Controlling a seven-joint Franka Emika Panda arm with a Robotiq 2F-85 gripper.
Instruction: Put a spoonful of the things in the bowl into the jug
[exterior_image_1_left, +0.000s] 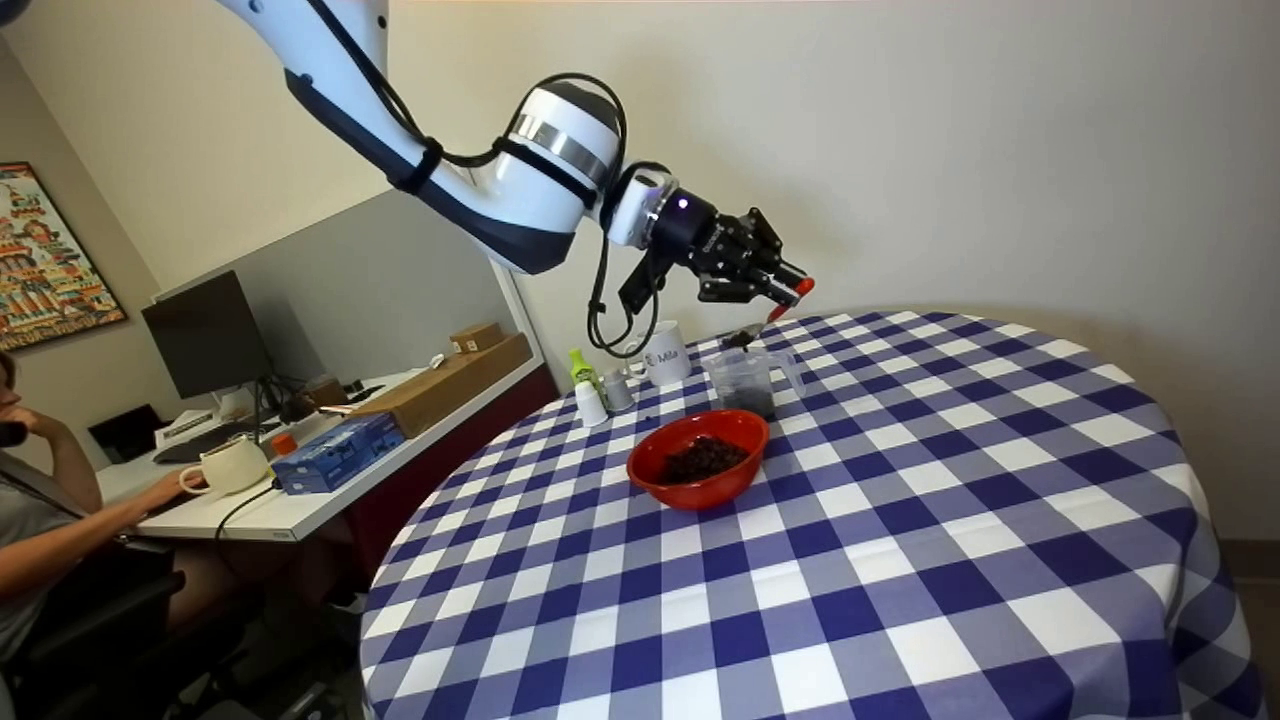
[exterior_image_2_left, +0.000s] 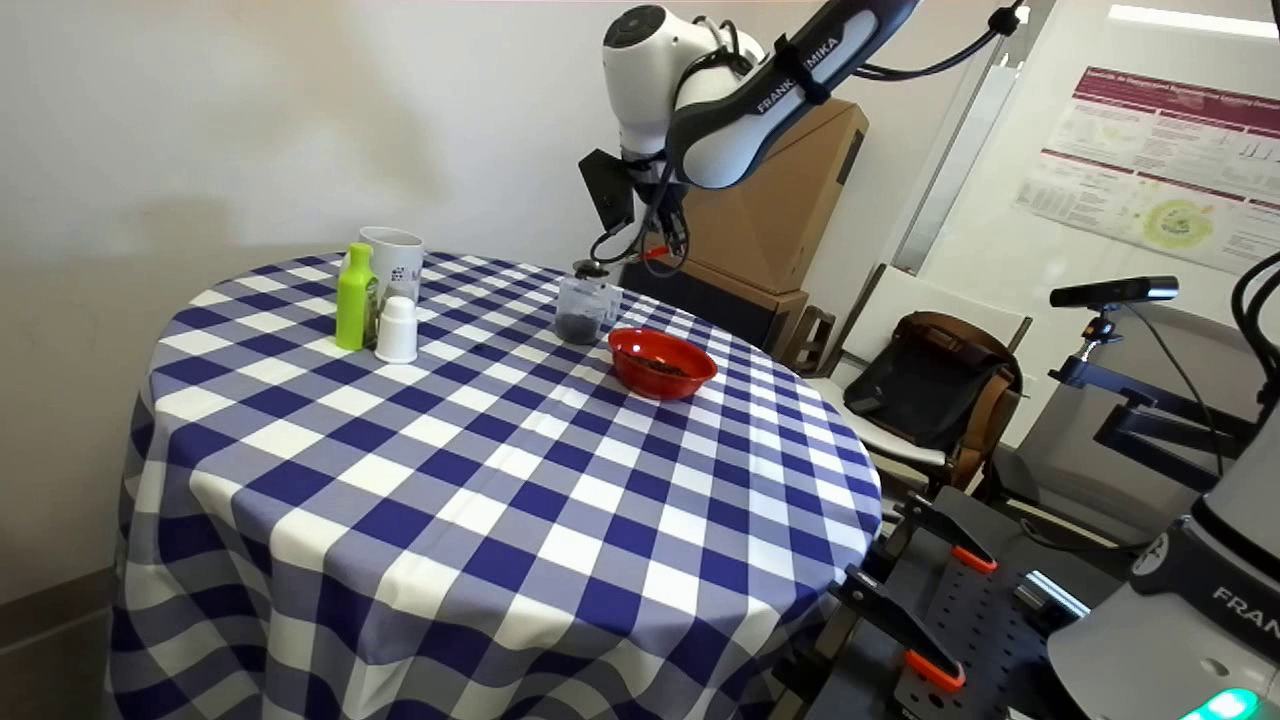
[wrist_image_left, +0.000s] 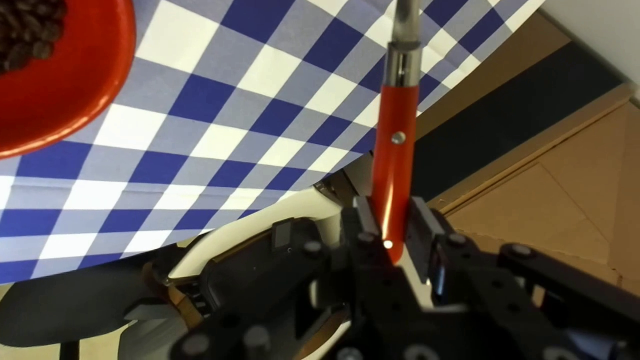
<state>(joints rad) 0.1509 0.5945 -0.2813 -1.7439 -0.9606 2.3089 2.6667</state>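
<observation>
My gripper (exterior_image_1_left: 797, 290) is shut on the red handle of a spoon (wrist_image_left: 395, 145), which sits between both finger pads in the wrist view. From there the spoon slants down, and its head (exterior_image_1_left: 742, 338) hangs over the mouth of the clear jug (exterior_image_1_left: 728, 375), carrying dark bits. In both exterior views some dark matter also shows low inside the jug (exterior_image_2_left: 582, 300). Beside it stands the red bowl (exterior_image_1_left: 700, 496) with a heap of the things (exterior_image_1_left: 705, 458). The wrist view catches part of the bowl (wrist_image_left: 107, 75); spoon head and jug are outside that view.
Left of the jug are a white mug (exterior_image_1_left: 668, 355), a green bottle (exterior_image_2_left: 355, 300), a white shaker (exterior_image_2_left: 398, 332) and a grey shaker (exterior_image_1_left: 618, 392). All stand on the checkered tablecloth (exterior_image_1_left: 900, 560). A wall rises behind the table; large cardboard boxes (exterior_image_2_left: 775, 190) stand past its edge.
</observation>
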